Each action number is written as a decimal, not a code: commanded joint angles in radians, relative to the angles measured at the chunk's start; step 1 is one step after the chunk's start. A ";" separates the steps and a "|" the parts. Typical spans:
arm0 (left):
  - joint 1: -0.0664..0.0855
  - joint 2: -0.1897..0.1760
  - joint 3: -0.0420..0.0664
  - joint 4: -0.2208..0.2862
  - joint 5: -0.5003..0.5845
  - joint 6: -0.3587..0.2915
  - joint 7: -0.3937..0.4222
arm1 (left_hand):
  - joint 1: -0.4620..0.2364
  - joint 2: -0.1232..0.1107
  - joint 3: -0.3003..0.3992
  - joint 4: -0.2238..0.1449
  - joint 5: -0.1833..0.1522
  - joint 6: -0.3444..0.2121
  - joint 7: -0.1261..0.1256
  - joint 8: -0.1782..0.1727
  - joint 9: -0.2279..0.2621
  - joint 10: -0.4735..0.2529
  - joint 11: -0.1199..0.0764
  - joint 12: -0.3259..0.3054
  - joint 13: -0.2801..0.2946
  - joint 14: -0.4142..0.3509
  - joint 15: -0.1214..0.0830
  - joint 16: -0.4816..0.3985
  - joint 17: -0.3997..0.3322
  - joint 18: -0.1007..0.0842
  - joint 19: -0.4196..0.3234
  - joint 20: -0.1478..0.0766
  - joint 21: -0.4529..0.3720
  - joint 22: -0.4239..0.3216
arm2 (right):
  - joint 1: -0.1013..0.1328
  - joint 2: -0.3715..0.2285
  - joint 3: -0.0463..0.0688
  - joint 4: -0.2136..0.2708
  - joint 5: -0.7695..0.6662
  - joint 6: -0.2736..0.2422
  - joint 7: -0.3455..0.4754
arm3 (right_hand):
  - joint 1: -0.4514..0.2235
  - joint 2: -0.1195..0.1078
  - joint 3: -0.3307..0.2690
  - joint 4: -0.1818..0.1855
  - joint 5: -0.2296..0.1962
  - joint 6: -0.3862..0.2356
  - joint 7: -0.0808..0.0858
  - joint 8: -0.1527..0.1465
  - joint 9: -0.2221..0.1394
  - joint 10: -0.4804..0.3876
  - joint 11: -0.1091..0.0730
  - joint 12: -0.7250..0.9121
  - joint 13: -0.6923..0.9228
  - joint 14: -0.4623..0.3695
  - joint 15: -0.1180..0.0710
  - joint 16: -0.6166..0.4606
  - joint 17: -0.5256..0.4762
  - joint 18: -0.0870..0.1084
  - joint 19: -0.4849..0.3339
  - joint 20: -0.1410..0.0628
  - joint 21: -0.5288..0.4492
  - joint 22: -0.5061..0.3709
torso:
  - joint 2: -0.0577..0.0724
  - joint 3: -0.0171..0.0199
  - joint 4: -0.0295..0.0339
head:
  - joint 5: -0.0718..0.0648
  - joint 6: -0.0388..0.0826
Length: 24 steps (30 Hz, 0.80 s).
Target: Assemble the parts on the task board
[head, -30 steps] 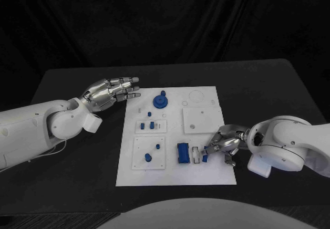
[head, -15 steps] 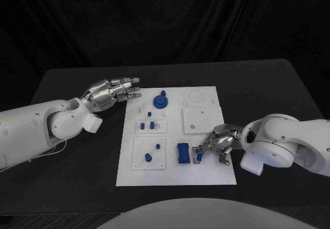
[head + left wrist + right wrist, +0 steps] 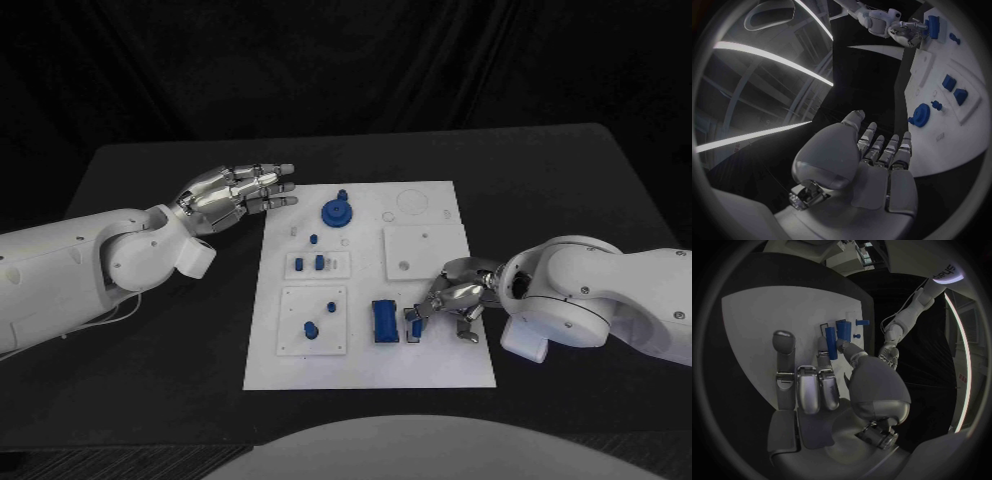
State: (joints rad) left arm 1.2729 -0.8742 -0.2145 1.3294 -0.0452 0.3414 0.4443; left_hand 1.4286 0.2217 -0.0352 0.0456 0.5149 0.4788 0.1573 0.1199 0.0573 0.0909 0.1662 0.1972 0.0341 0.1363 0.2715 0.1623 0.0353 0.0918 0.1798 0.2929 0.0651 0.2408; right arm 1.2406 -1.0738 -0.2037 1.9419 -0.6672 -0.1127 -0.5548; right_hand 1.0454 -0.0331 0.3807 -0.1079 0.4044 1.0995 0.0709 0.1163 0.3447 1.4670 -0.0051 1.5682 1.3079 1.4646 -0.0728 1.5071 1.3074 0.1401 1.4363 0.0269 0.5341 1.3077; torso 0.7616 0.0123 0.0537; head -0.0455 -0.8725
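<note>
The small blue part lies on the near right portion of the task board, just beside the larger blue block. Its long axis appears to run near-to-far along the board, parallel to the block; which end leads cannot be told. Over the last second the right hand has shifted only slightly over the board and now sits over this part, fingers curled about it; a firm grasp cannot be confirmed. Judgement: seating is under way. The left hand remains at the far left corner, fingers spread, holding nothing.
</note>
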 commanded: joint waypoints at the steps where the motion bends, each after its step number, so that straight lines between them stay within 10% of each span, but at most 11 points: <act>1: -0.002 0.002 0.001 0.001 0.006 0.017 0.005 | -0.009 0.001 0.008 0.000 0.006 -0.001 0.028 0.002 0.000 0.001 0.003 0.004 0.001 0.002 0.001 0.005 0.001 -0.007 0.005 0.001 0.004 -0.001 | -0.005 0.005 -0.005 -0.003 -0.063 0.039 -0.037 | -0.007 0.004 -0.020 0.008 -0.026 -0.013 -0.003 0.003 -0.001 0.104 -0.005 0.003 0.263 0.077 -0.004 0.001 0.105 0.014 -0.005 0.002 -0.006 0.042 | 0.000 -0.0001 0.0002 | 0.000 0.000; 24: -0.004 0.005 0.001 -0.005 0.006 0.022 0.001 | -0.010 0.000 0.009 -0.001 0.006 -0.002 0.028 0.001 0.000 0.001 0.004 0.003 0.001 0.003 0.001 0.007 0.001 -0.008 0.005 0.001 0.004 -0.002 | -0.006 0.015 -0.005 -0.008 -0.077 0.059 -0.040 | -0.063 0.008 -0.111 0.090 -0.185 -0.025 -0.001 0.020 0.000 0.104 -0.003 0.003 0.263 0.077 -0.002 0.001 0.103 0.016 -0.008 0.004 -0.019 0.030 | 0.000 0.0002 -0.0001 | 0.002 0.000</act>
State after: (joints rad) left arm 1.2702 -0.8706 -0.2144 1.3238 -0.0452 0.3489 0.4372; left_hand 1.4286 0.2217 -0.0324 0.0428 0.5149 0.4788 0.1574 0.1199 0.0573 0.0908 0.1661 0.1972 0.0340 0.1362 0.2715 0.1623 0.0351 0.0918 0.1799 0.2929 0.0651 0.2394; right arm 1.2384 -1.0597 -0.2078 1.9339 -0.7347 -0.0676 -0.5750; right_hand 0.9881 -0.0251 0.2714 -0.0177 0.2228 1.0805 0.0662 0.1327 0.3465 1.4665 -0.0055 1.5682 1.3078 1.4595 -0.0785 1.5071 1.3074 0.1401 1.4327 0.0305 0.5205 1.3074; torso 0.7614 0.0125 0.0535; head -0.0437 -0.8725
